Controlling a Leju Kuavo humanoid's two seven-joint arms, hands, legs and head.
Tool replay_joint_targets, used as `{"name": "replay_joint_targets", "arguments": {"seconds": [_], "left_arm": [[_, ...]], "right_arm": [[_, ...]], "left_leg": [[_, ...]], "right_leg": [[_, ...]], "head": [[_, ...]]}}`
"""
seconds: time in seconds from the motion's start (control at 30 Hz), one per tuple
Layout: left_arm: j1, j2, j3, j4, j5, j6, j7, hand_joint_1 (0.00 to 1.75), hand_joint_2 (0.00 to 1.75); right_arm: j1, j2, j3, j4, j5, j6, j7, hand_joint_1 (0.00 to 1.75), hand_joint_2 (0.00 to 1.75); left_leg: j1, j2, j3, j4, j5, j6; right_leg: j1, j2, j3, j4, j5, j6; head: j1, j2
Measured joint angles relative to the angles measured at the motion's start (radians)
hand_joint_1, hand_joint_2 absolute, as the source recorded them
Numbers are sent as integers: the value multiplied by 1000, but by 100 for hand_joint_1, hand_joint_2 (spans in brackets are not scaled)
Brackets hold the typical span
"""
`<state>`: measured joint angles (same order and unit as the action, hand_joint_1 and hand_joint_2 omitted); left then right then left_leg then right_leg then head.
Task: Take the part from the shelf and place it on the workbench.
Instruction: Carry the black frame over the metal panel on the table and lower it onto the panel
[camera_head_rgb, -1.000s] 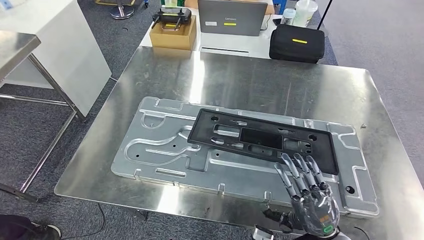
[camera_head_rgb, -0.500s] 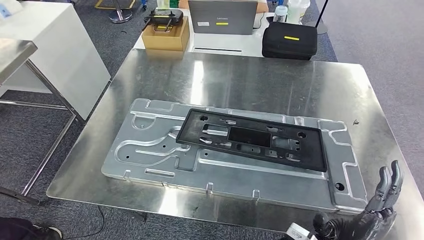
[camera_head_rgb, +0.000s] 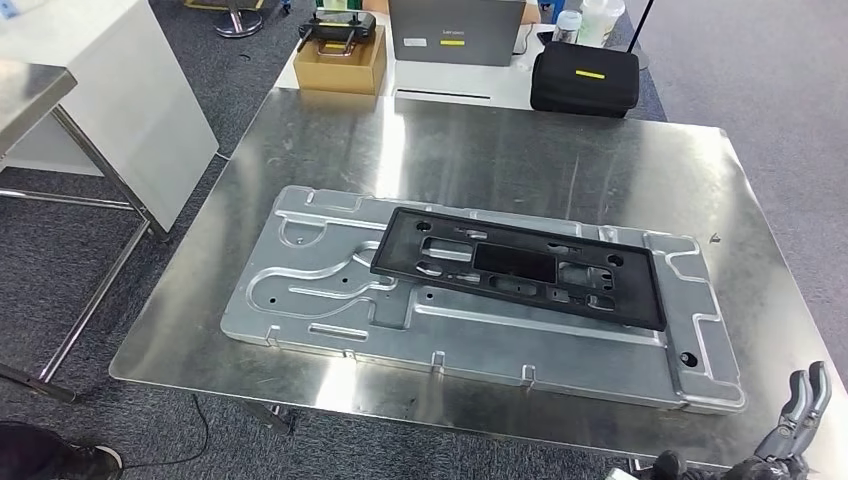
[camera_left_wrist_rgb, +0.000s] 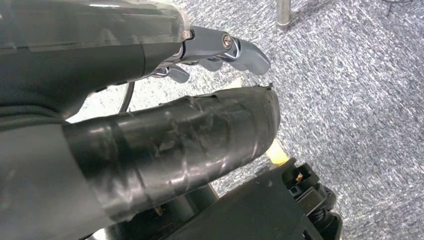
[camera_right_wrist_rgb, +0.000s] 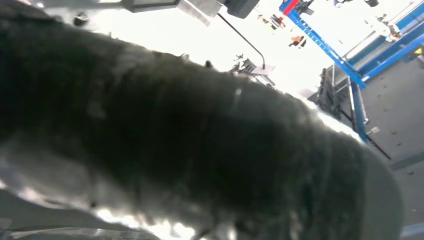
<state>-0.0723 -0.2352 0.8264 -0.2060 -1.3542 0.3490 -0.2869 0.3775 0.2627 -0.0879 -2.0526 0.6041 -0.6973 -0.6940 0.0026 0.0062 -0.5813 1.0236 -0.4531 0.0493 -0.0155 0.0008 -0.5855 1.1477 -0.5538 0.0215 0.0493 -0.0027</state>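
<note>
Black part (camera_head_rgb: 520, 268) is seen lying flat on the grey plate (camera_head_rgb: 330, 290), workbench (camera_head_rgb: 560, 170). Right hand (camera_head_rgb: 790, 430) is seen empty, fingers apart; left hand (camera_left_wrist_rgb: 220, 47) state cannot be told. Withdrawal should be kept clear of the part.

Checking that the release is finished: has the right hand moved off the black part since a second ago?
Yes. The right hand has drawn back from the black part, off the metal plate, past the workbench's near corner.

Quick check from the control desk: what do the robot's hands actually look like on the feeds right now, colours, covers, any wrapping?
In the head view the right hand has dark grey segmented fingers with lighter metallic links. In the left wrist view the left hand has grey fingers with a screw head at the joint, below a glossy black cover. Beside it, a thick part is wrapped in wrinkled black tape.
</note>
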Motion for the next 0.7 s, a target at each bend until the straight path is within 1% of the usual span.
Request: {"name": "replay_joint_targets", "arguments": {"seconds": [0.03,0.07,0.1,0.13,0.17,0.2,0.23,0.27,0.3,0.33,0.37,0.4,0.43,0.47,0.5,0.53,0.57,0.6,0.63,0.67,0.7], "left_arm": [[0,-1,0,0,0,1,0,0,0],[-1,-1,0,0,1,2,0,0,0],[-2,-1,0,0,1,2,-1,0,0],[-2,-2,1,0,1,3,-2,0,0],[-1,-2,1,0,2,3,-2,0,0],[-1,-3,2,0,2,3,-4,0,0],[-1,-3,3,0,3,2,-5,0,0],[-1,-3,4,0,5,2,-6,0,0],[-1,-3,6,0,7,2,-7,0,0],[-1,-3,7,0,9,2,-8,0,0],[-1,-3,8,0,11,2,-8,0,0],[-1,-3,10,0,11,2,-9,0,0],[-1,-3,11,0,12,2,-9,0,0],[-1,-3,12,0,12,2,-9,0,0],[-2,-3,13,0,12,2,-9,0,0],[-4,-3,13,0,12,2,-9,0,0],[-6,-3,14,0,12,2,-9,0,0],[-6,-3,14,0,12,2,-10,0,0],[-6,-3,15,0,12,2,-10,0,0],[-5,-3,15,0,13,2,-10,0,0],[-4,-3,16,0,13,2,-10,0,0]], "right_arm": [[2,1,-1,0,-3,0,0,0,0],[4,3,-1,-1,-6,0,0,0,0],[6,4,-2,-1,-9,0,0,0,0],[8,5,-3,-1,-12,0,0,0,0],[9,6,-3,-2,-13,0,0,0,0],[9,8,-4,-1,-14,0,0,0,0],[9,10,-4,-1,-14,0,0,0,0],[8,12,-4,1,-14,0,0,0,0],[8,13,-4,2,-14,0,0,0,0],[7,14,-4,5,-13,1,0,0,0],[7,15,-4,8,-13,2,0,0,0],[6,16,-4,11,-13,2,0,0,0],[6,17,-4,15,-13,3,0,0,0],[6,18,-4,17,-13,2,0,0,0],[6,19,-4,19,-13,2,0,0,0],[6,19,-4,21,-13,2,0,0,0],[6,19,-4,22,-13,1,0,0,0],[5,19,-4,23,-12,1,-1,0,0],[5,19,-4,24,-12,1,-1,0,0],[4,19,-4,25,-12,1,-1,0,0],[4,19,-4,26,-12,1,-2,0,0]], "left_leg": [[-2,0,-3,3,2,-4],[-3,0,-4,4,4,-9],[-3,0,-5,4,7,-15],[-4,0,-6,3,11,-22],[-3,-1,-9,2,14,-28],[-2,-1,-13,6,10,-34],[-1,-2,-22,22,-8,-40],[0,-3,-37,56,-42,-44],[2,-3,-56,108,-85,-47],[2,-3,-76,173,-130,-49],[2,-3,-91,230,-163,-50],[2,-3,-91,261,-178,-51],[2,-3,-72,256,-175,-50],[2,-3,-32,208,-156,-48],[2,-3,23,134,-131,-45],[1,-3,72,59,-114,-42],[-1,-3,106,4,-101,-37],[-4,-4,122,-25,-95,-32],[-7,-5,122,-31,-93,-28],[-8,-5,119,-32,-85,-21],[-7,-4,115,-33,-76,-15]], "right_leg": [[2,0,34,-63,21,-3],[4,1,55,-102,32,-6],[8,1,60,-118,35,-11],[11,2,58,-118,42,-16],[10,2,54,-119,48,-22],[9,0,50,-121,55,-29],[7,-1,44,-124,63,-36],[4,-3,36,-127,71,-43],[4,-5,26,-127,79,-48],[5,-6,15,-126,86,-51],[6,-7,4,-125,93,-52],[7,-7,-8,-123,100,-51],[8,-8,-19,-121,107,-50],[8,-8,-29,-119,114,-49],[8,-8,-37,-117,120,-46],[9,-8,-43,-114,126,-42],[10,-8,-46,-112,132,-37],[10,-8,-48,-111,137,-31],[10,-9,-48,-111,142,-24],[9,-9,-48,-113,149,-17],[7,-8,-50,-111,148,-12]], "head": [[0,0],[0,0],[0,0],[-1,0],[0,0],[0,0],[0,0],[0,0],[-1,0],[-1,0],[-1,0],[-1,0],[-1,0],[-1,0],[-1,0],[-1,0],[0,0],[0,0],[0,0],[0,0],[0,0]]}}
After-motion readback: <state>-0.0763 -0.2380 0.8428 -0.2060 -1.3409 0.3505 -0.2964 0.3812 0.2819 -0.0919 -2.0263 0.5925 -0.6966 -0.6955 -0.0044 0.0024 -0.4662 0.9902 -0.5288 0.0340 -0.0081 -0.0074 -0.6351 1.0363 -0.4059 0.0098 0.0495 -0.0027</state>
